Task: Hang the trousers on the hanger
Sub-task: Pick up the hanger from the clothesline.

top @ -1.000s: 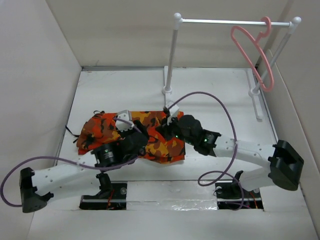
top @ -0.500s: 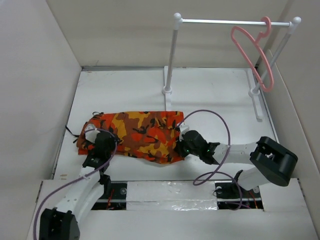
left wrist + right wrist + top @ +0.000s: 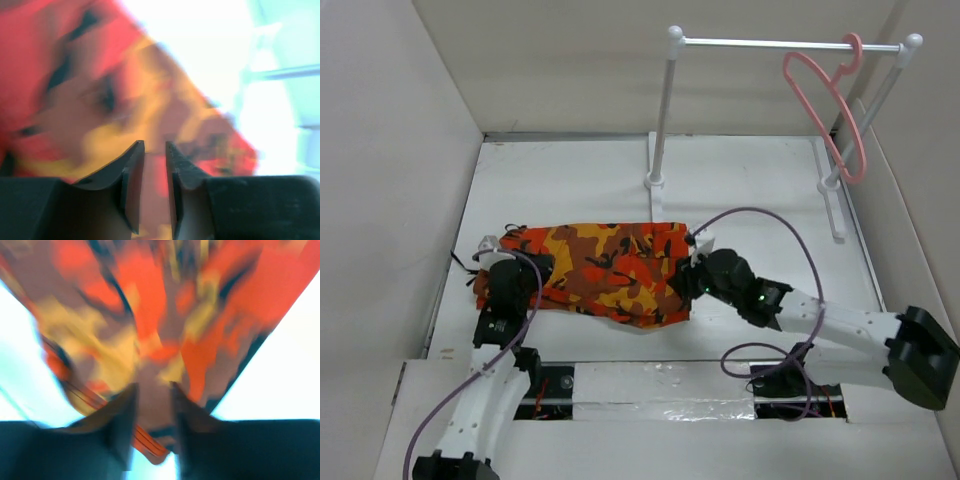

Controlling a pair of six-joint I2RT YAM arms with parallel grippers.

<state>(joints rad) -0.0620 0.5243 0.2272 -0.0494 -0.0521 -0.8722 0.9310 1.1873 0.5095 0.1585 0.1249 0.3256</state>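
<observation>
The camouflage trousers [image 3: 605, 270] lie folded flat across the near middle of the white table. My left gripper [image 3: 492, 252] is at their left end. In the left wrist view its jaws [image 3: 155, 144] stand a narrow gap apart, and blurred cloth [image 3: 90, 90] shows through the gap. My right gripper [image 3: 698, 255] is at their right edge. In the right wrist view it is open [image 3: 152, 386] over the fabric [image 3: 150, 300], near a hem. The pink hanger [image 3: 787, 70] hangs by its hook at the right end of the rail, far from both grippers.
The white-and-silver rail stand [image 3: 780, 43] rises at the back, its left post [image 3: 663, 110] just behind the trousers. White walls close in on three sides. Purple cables [image 3: 760, 215] loop over the arms.
My left arm swung from the middle of the trousers to their left end and its jaws narrowed. My right gripper opened at the right edge. The trousers lie as before.
</observation>
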